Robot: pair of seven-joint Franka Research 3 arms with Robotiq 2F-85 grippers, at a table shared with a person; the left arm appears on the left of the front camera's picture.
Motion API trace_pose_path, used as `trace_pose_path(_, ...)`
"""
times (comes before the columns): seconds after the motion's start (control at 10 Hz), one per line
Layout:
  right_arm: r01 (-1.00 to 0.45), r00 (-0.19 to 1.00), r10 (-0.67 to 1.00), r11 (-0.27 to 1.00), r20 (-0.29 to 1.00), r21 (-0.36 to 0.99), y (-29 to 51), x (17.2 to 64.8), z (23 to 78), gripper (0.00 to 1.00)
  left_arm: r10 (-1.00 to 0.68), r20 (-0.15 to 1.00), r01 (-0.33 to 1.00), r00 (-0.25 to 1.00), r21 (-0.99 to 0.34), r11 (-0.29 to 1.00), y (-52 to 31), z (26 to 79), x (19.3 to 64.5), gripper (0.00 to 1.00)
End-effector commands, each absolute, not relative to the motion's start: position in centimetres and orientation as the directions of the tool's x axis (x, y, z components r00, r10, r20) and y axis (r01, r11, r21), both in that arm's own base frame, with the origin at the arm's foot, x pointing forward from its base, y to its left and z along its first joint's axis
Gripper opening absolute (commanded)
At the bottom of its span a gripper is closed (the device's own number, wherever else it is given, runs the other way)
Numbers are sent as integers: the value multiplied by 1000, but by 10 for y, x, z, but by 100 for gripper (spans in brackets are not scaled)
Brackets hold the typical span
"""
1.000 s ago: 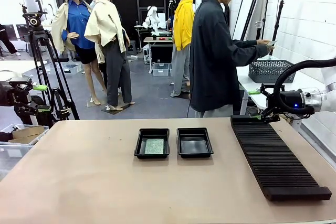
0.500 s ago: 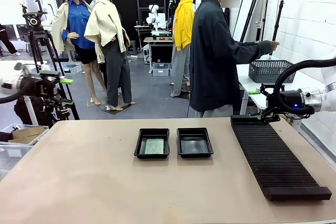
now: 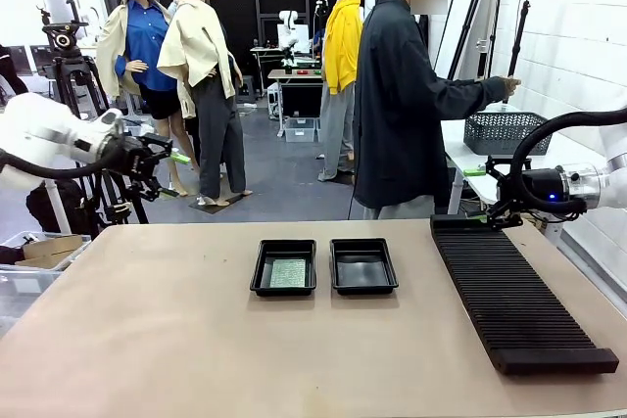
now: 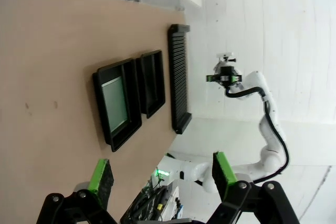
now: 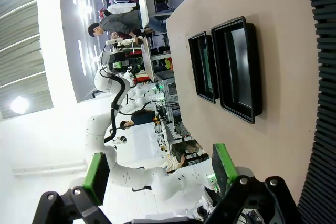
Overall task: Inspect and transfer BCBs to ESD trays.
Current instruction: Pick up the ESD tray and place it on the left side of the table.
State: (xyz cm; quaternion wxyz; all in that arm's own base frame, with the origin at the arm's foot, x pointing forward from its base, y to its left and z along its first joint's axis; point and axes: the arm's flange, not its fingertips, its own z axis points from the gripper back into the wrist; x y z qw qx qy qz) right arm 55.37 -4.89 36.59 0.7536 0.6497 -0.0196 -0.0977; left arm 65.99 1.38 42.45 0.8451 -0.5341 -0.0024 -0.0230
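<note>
Left gripper (image 3: 165, 158) is up in the air past the bench's (image 3: 147, 340) far left corner, jaws apart, nothing between them. In the left wrist view the pads (image 4: 100, 174) of the left gripper (image 4: 161, 174) are spread wide, with the bench far beyond them. BCB (image 3: 289, 273) lies flat in the left ESD tray (image 3: 261, 269), mid bench, well apart from these jaws, lower and to their right. In the left wrist view the BCB (image 4: 115, 103) sits inside the left ESD tray (image 4: 100, 109), lined up roughly between the two pads but far off. Right ESD tray (image 3: 363, 290) is just beside the left one, small gap, long sides parallel, glossy black floor showing. In the left wrist view the right ESD tray (image 4: 152, 83) lies between the loaded tray and the slotted rack (image 4: 178, 77). Person (image 3: 397, 105) stands at the far side, turned to picture right, hand (image 3: 508, 85) out over a mesh basket (image 3: 505, 132) on a side table (image 3: 458, 156). Slotted rack (image 3: 514, 301) runs near to far along the bench's right side. Right gripper (image 3: 485, 195) is well above the rack's far end, jaws apart and empty; it does not touch the rack. In the right wrist view the right gripper (image 5: 160, 174) has its pads (image 5: 221, 166) wide, and the BCB (image 5: 207, 66) shows greenish in the farther tray, well apart from these jaws
</note>
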Motion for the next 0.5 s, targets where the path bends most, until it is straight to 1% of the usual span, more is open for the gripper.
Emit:
trace_pose_path(0.0,123,979,-180,143,-96,982,-48,553,367,100,-73,-34,10,997,-846,533,-16,429,676,100)
trace_pose_path(0.2,123,979,-180,143,-96,982,-48,553,367,100,-64,-72,-19,995,-798,603,-53,418,671,100)
trace_pose_path(0.4,123,979,-180,143,-96,982,-48,553,367,100,-28,-82,-45,996,-761,647,-90,402,663,100)
